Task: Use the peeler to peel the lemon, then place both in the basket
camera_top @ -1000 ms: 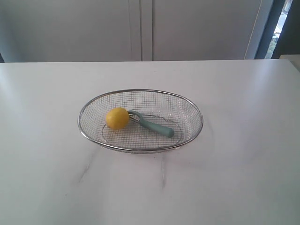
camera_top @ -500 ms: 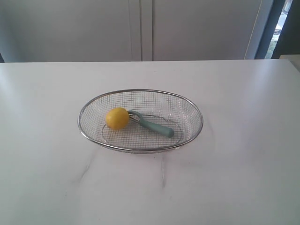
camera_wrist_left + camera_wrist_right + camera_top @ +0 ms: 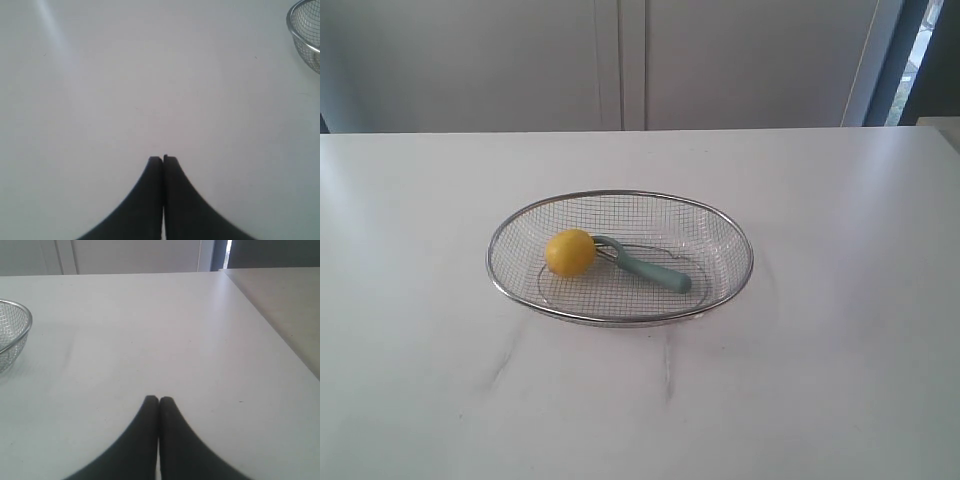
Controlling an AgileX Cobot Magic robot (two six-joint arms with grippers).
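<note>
Lemon (image 3: 570, 252), peeler (image 3: 645, 264) in basket (image 3: 620, 192); left gripper (image 3: 163, 159), right gripper (image 3: 159, 399) closed, over table (image 3: 820, 380).

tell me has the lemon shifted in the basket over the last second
No. The lemon sits at the same spot relative to the basket rim.

The basket (image 3: 620, 196) is shiny silver wire mesh with a thicker polished metal rim. The lemon (image 3: 569, 252) has a bright, slightly glossy yellow skin. The peeler (image 3: 655, 271) has a smooth, matt teal handle, plastic by its look. The counter (image 3: 820, 380) is smooth, white, faintly veined, softly reflective.
</note>
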